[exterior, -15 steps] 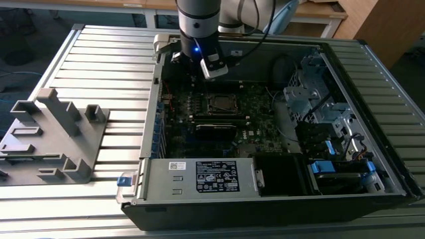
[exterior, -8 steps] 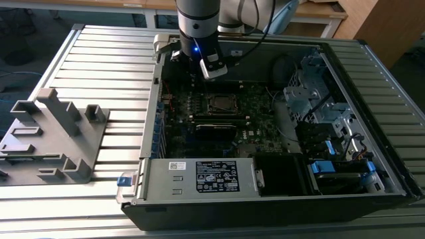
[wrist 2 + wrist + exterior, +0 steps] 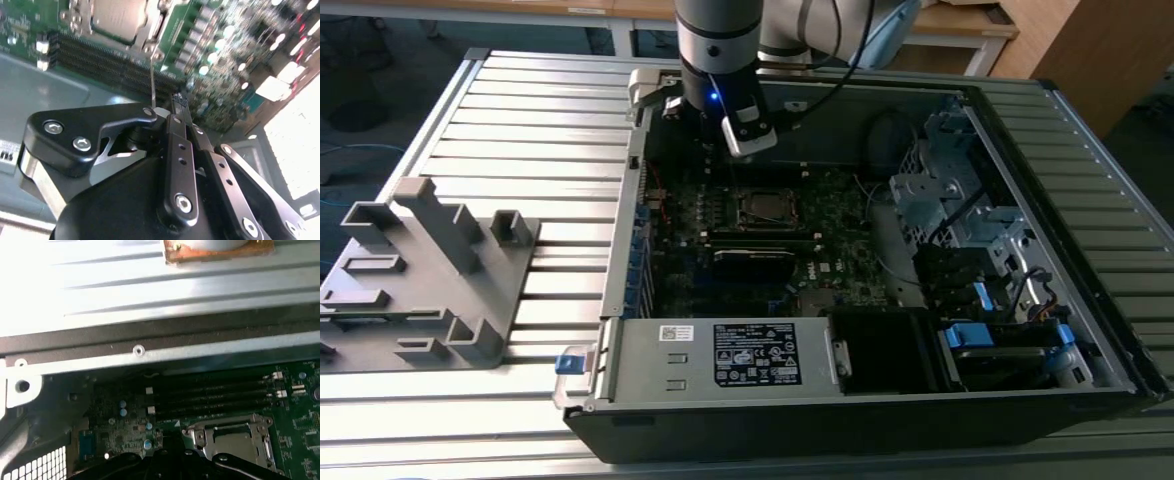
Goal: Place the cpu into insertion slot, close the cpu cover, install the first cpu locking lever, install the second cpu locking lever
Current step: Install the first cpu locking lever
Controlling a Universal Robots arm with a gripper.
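1. Arm (image 3: 718, 40) drops in from 12 o'clock of the exterior view into the open PC case (image 3: 854, 425). The gripper (image 3: 744, 142) hangs at 12 o'clock of the socket.
2. Second wrist view: fingers (image 3: 176, 135) are pinched together with nothing seen between them. A thin locking lever (image 3: 152, 75) stands just beside the tips; contact unclear.
3. The cpu (image 3: 767, 207) sits in the socket, with the cpu cover (image 3: 200, 436) flat over it.
4. White label (image 3: 754, 353) at 6 o'clock; print too small to read.
5. Grey fixture (image 3: 427, 270) at 9 o'clock on a slatted metal table (image 3: 547, 110); wooden cabinet (image 3: 1094, 60) at 2 o'clock.

Shiny metal cpu cover (image 3: 202, 439); matt black gripper (image 3: 179, 100).
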